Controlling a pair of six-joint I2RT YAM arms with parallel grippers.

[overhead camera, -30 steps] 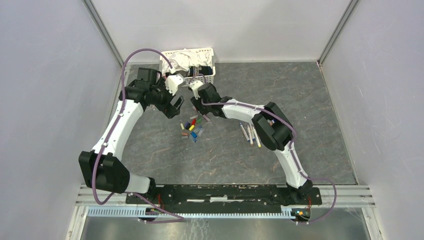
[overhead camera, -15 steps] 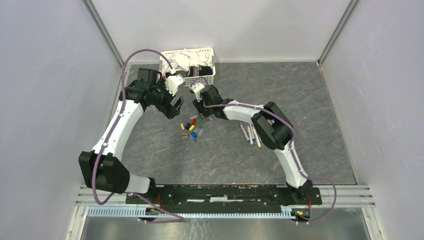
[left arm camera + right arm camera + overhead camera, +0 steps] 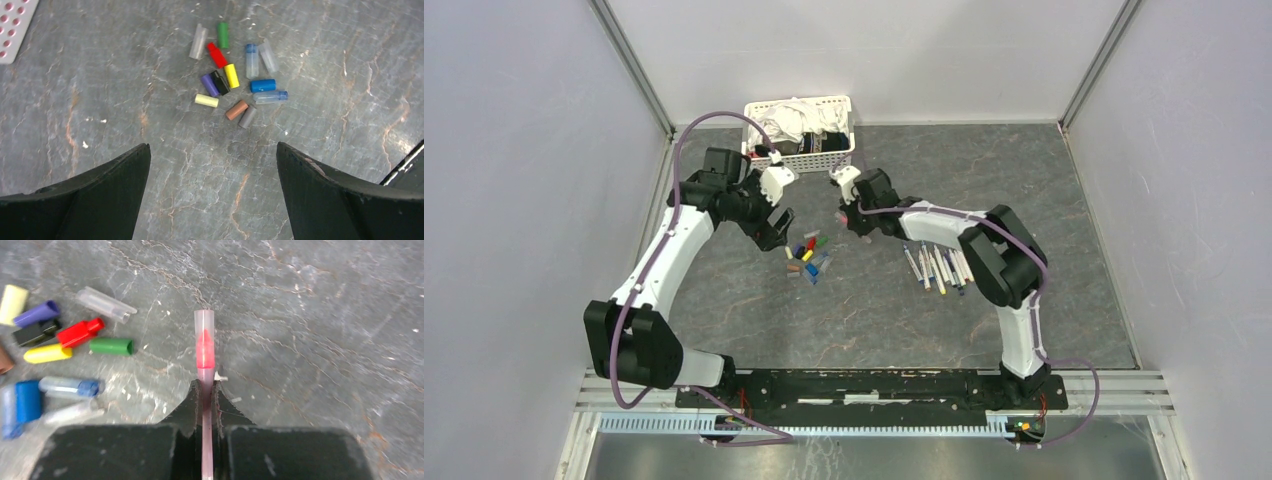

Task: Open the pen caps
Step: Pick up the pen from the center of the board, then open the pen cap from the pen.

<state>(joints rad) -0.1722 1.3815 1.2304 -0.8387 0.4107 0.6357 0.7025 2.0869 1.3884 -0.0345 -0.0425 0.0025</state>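
Observation:
Several loose pen caps point(image 3: 231, 75) in red, green, yellow, blue, purple, black and clear lie in a cluster on the grey floor, also shown in the top view point(image 3: 807, 255) and at the left of the right wrist view point(image 3: 80, 332). My left gripper point(image 3: 213, 145) is open and empty, its jaws wide apart just short of the cluster; in the top view it point(image 3: 776, 222) sits left of the caps. My right gripper point(image 3: 205, 385) is shut on a thin pen point(image 3: 205, 340) whose red tip sits inside a clear cap, to the right of the cluster point(image 3: 854, 213).
Several white pens point(image 3: 936, 265) lie side by side on the floor right of the caps, under the right forearm. A white slotted basket point(image 3: 834, 103) of cloths stands at the back wall. Its corner shows in the left wrist view point(image 3: 12, 30).
My right gripper has pulled away to the right from the left gripper and shut on the pen. The right forearm has swung right, uncovering more of the lying pens. The left gripper barely shifted.

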